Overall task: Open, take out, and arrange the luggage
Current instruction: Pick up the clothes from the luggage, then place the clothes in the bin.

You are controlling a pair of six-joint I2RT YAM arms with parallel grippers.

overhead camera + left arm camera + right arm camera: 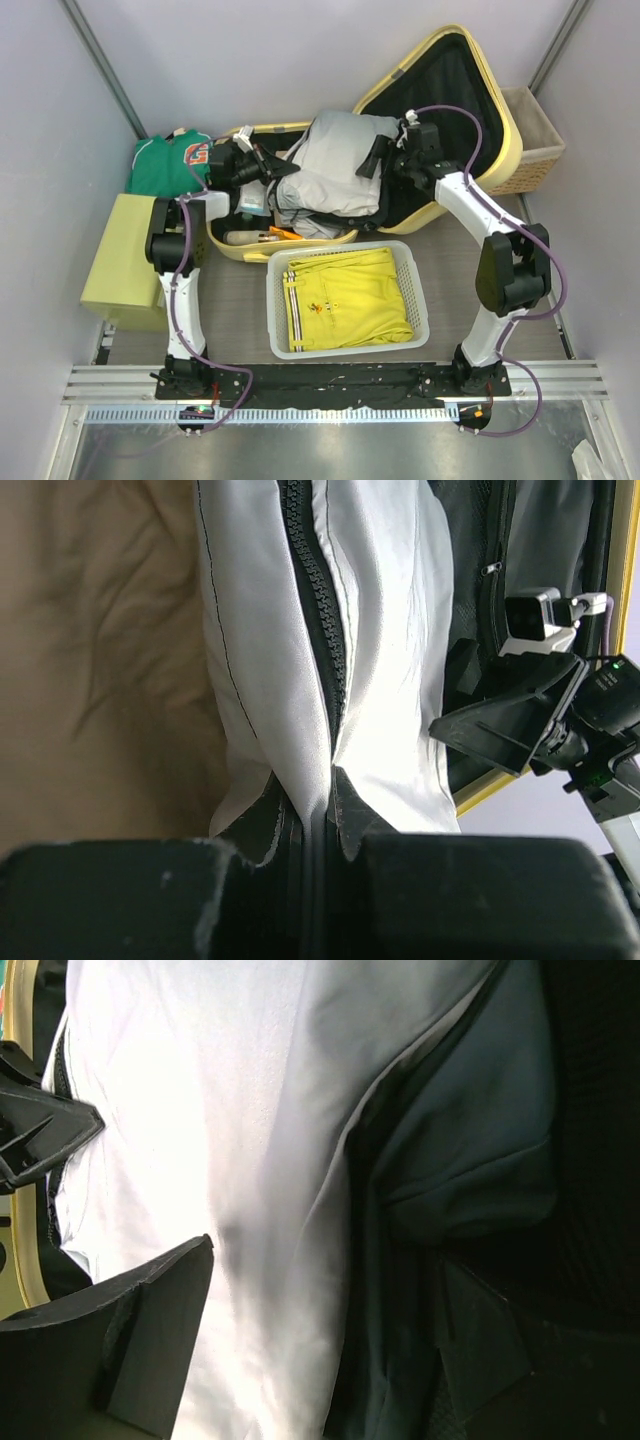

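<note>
Luggage [505, 130]: open on the table, lid propped up so its contents can come out.
Left fingers [150, 900]: clenched on the pale jacket [335, 165] inside the luggage, seemingly to lift it.
Right fingers [110, 1360]: released, spread over the jacket.

The luggage [507, 140] is pale yellow with black lining, the jacket [335, 160] pale grey, the shirt [345, 300] yellow, the basket [276, 310] white.

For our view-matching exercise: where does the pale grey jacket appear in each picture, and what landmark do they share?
Top external: jacket centre, lying in the open luggage.
Left wrist: jacket centre, zipper showing.
Right wrist: jacket fills the left half.
Shared landmark: the black lining.
</note>
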